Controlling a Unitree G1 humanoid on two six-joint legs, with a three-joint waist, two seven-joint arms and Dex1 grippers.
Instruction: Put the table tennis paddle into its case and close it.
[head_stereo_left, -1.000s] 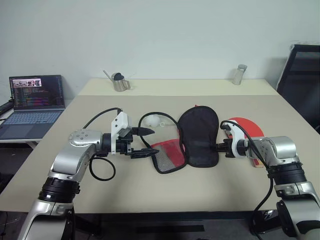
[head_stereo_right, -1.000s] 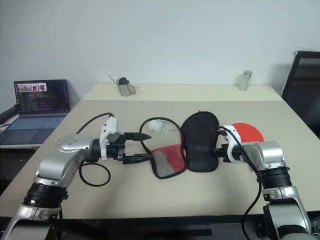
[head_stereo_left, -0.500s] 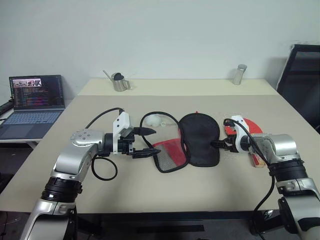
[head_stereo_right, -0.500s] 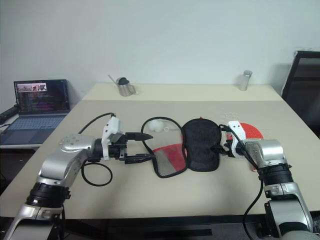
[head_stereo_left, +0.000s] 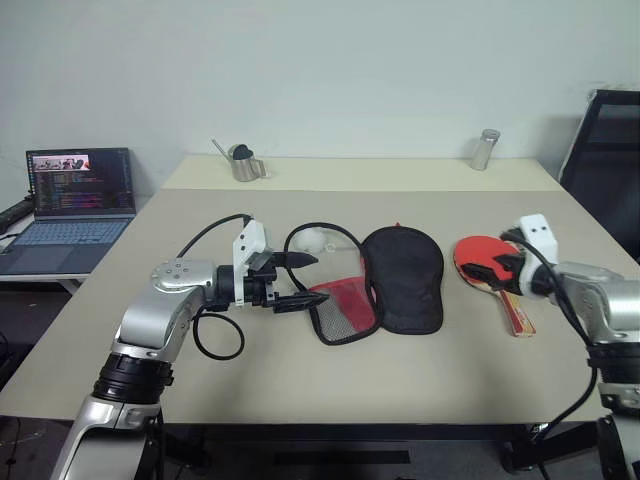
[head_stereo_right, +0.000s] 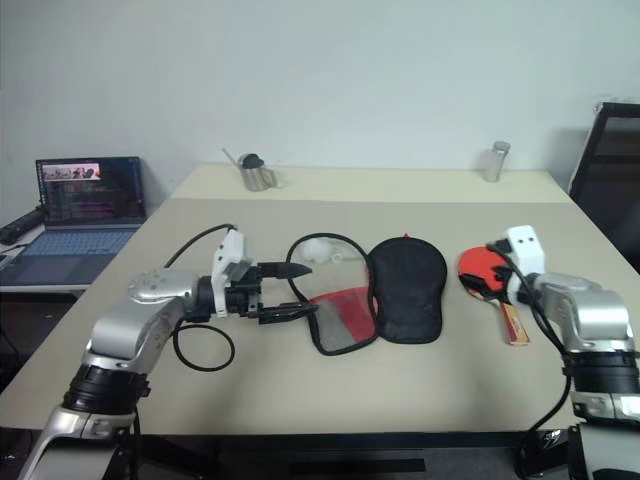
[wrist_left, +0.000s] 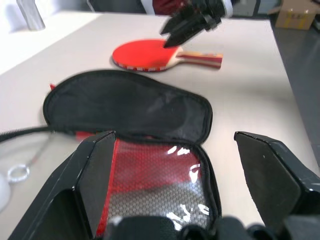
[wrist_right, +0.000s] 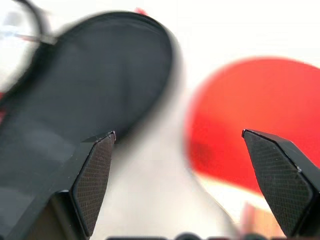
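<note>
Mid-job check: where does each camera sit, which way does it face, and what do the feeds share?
Head stereo pair: looks forward and down at the beige table; both arms show.
Left wrist: looks along the open left gripper across the black-and-red zip case towards the red-faced wooden-handled paddle and right gripper.
Right wrist: between the open right gripper's fingers, case and paddle.
Shared: case and paddle.

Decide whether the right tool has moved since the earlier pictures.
Yes. The right tool has moved rightward, away from the case, over the paddle.
</note>
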